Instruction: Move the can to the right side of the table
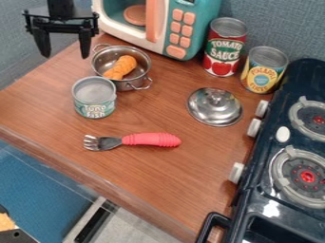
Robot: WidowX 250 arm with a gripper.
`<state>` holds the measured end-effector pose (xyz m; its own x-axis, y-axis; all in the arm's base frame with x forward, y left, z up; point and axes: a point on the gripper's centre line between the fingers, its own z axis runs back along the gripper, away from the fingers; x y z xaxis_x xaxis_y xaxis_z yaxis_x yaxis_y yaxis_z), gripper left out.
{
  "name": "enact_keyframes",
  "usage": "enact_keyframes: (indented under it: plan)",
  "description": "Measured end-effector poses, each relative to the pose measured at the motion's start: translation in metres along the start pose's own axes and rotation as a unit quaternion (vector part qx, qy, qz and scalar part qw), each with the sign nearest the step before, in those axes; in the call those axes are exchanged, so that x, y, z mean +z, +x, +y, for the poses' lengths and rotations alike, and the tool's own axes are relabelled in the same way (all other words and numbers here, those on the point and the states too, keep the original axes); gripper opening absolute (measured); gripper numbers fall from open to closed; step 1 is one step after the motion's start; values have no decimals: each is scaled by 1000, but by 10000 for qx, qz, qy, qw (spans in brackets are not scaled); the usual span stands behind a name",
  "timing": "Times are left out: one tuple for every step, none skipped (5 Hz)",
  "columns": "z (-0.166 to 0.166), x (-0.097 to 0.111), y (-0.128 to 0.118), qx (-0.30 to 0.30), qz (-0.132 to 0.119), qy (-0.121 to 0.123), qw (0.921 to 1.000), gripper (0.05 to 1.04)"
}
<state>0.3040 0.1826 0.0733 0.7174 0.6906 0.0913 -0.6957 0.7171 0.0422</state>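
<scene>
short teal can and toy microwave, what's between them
A metal pot with an orange toy inside stands between the can and the microwave, in the camera view.

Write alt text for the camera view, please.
An open black gripper hangs at the upper left of a wooden table; nearby, a short teal can stands beside a metal pot holding orange food. A red-handled fork lies nearer the front, with a metal lid, two taller cans and a toy stove to the right.
</scene>
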Motion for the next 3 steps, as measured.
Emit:
enact_keyframes:
  plan:
    - [0, -15, -6, 1157, 292, 59, 9928, 1000]
    - [4, -25, -9, 2116, 406, 264, 9761, 1000]
    - [2, -32, -12, 2516, 367, 344, 9665, 1000]
